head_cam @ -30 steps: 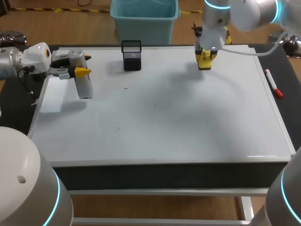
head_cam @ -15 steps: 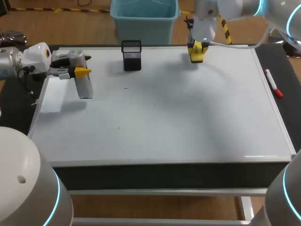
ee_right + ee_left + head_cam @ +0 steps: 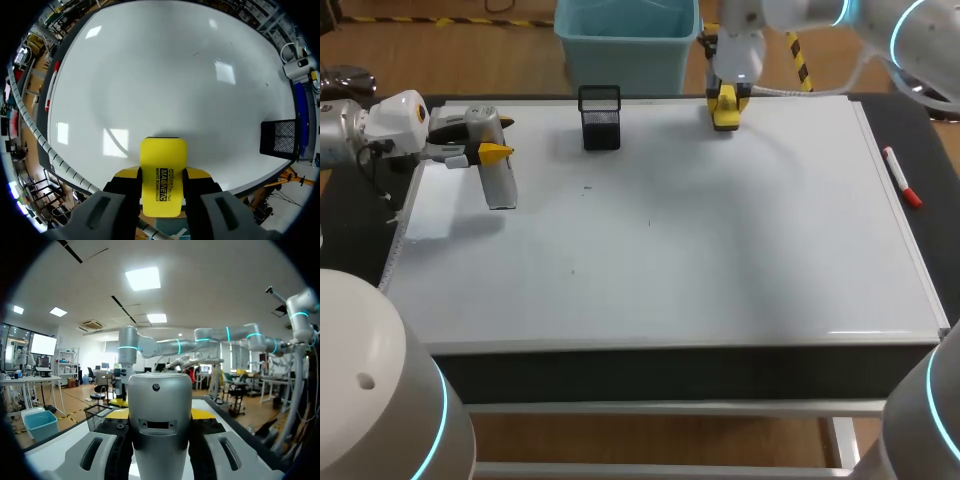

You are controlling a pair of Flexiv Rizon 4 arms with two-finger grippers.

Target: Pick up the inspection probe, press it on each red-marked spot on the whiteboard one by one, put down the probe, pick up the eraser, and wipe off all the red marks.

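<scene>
The whiteboard (image 3: 670,240) covers the tabletop, and I see only a few tiny dark specks on it, no red marks. My left gripper (image 3: 488,150) hangs over the board's far left part, shut on the silver-grey inspection probe (image 3: 499,184), which points down and toward the front. In the left wrist view the probe (image 3: 160,405) fills the gap of that gripper (image 3: 160,426). My right gripper (image 3: 725,112) is at the board's far edge, right of the holder, shut on the yellow eraser (image 3: 724,118). The right wrist view shows the eraser (image 3: 162,170) clamped in the gripper (image 3: 162,181) above the board (image 3: 165,75).
A black mesh holder (image 3: 599,118) stands at the far edge, left of the right gripper, and shows as the holder (image 3: 279,137) in the right wrist view. A red marker (image 3: 900,177) lies on the dark strip beyond the board's right side.
My right arm has carried the eraser left and back along the far edge, toward the mesh holder. The left arm and the probe have stayed still.
</scene>
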